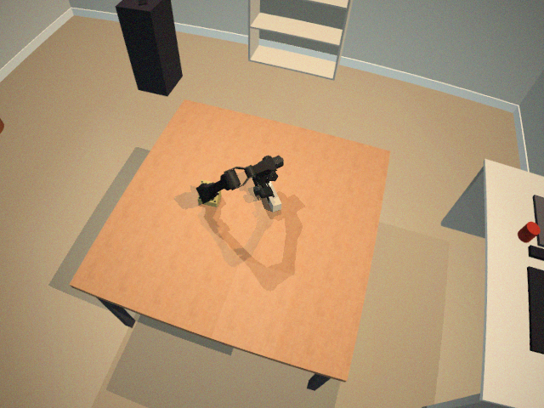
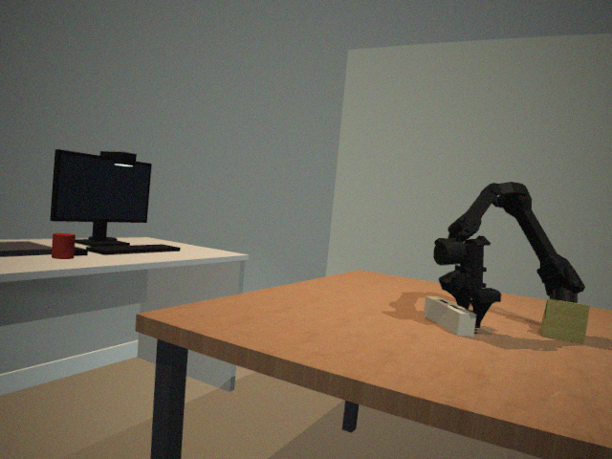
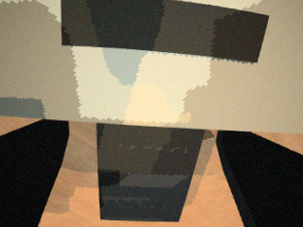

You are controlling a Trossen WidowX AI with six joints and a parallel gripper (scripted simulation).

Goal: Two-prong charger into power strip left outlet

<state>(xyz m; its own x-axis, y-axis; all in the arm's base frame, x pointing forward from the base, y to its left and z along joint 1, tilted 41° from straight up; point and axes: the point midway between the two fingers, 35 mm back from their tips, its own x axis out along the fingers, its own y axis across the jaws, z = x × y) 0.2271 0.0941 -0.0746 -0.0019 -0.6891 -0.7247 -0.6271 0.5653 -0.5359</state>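
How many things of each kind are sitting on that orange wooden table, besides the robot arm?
Pale grey rectangular power strip: 1
Dark box-shaped charger, between the open tool's fingers: 1
Olive-green square block at the arm's base: 1
Total: 3

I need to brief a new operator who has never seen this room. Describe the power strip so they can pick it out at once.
Start at the orange wooden table in the middle of the room and find the black robot arm standing on it. Directly under the arm's downward-pointing gripper lies the power strip, a low, pale grey-white bar flat on the tabletop. Its neighbours are the dark charger between the gripper's fingers and an olive-green block at the arm's base.
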